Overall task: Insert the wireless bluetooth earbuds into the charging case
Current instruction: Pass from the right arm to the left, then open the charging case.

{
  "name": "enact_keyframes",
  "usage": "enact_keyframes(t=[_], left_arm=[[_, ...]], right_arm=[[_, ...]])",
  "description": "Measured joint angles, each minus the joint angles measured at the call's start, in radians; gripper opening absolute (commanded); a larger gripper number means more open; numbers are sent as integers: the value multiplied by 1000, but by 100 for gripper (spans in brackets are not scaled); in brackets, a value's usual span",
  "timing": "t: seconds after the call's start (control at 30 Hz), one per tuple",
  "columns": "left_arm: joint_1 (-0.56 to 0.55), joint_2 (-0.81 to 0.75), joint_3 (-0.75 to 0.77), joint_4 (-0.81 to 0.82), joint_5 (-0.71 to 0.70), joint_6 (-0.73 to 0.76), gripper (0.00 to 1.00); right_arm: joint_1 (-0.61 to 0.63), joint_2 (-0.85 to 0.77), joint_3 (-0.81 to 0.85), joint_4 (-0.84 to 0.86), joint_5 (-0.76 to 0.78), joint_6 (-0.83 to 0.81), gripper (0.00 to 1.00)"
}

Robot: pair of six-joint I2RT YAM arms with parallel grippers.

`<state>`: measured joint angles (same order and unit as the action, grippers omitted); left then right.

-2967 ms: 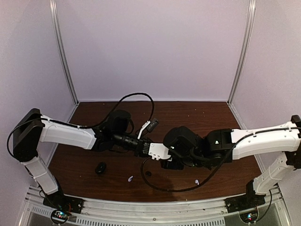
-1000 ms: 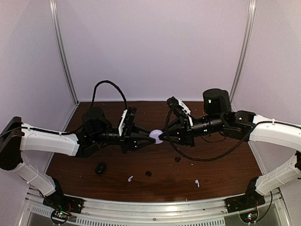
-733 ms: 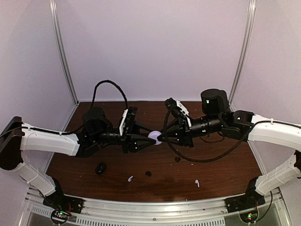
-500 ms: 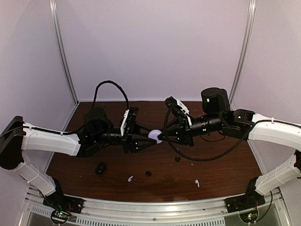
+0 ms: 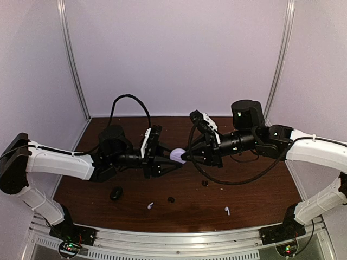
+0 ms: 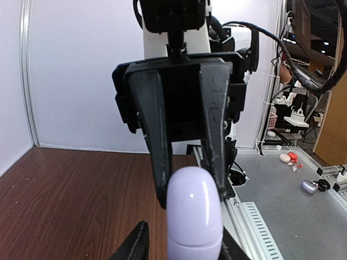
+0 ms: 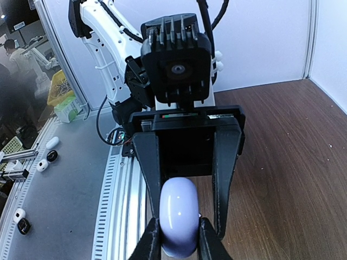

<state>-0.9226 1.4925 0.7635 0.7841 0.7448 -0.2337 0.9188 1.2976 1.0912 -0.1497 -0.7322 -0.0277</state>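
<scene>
A pale lavender charging case (image 5: 177, 155), lid down, hangs in mid-air over the table's middle. My right gripper (image 5: 186, 157) is shut on it; in the right wrist view its tips (image 7: 179, 241) pinch the case (image 7: 179, 216) on both sides. My left gripper (image 5: 172, 161) faces it from the other side and stands open around the case (image 6: 194, 211), with a gap at one finger (image 6: 135, 245). On the table lie two white earbuds (image 5: 150, 205) (image 5: 227, 210) and two black earbuds (image 5: 171, 199) (image 5: 205, 183), apart from both grippers.
A black oval object (image 5: 116, 193) lies on the brown table (image 5: 249, 195) at the front left. Cables loop from both wrists over the table's middle. White walls with metal posts close the back and sides.
The left gripper, shut on the case a few seconds ago, has spread its fingers. The right gripper keeps its hold. Both arms and the case have drifted slightly up.
</scene>
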Motion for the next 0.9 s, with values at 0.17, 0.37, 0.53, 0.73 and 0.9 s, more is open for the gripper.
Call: enact_keyframes(t=[0.17,0.37,0.53,0.73,0.9], left_arm=[[-4,0,2,0,2,-4,23],[-6,0,2,3,4,-5,11],[-6,0,2,11,5,-7,6],[-9,0,2,18,7,-6,4],[-11,0,2,12,-7,5,3]], right_arm=[[0,3,0,0,2,0,2],[0,4,0,0,3,0,19],[0,4,0,4,7,10,42],[-14,4,0,21,18,47,44],[-35,4,0,38,28,85,43]])
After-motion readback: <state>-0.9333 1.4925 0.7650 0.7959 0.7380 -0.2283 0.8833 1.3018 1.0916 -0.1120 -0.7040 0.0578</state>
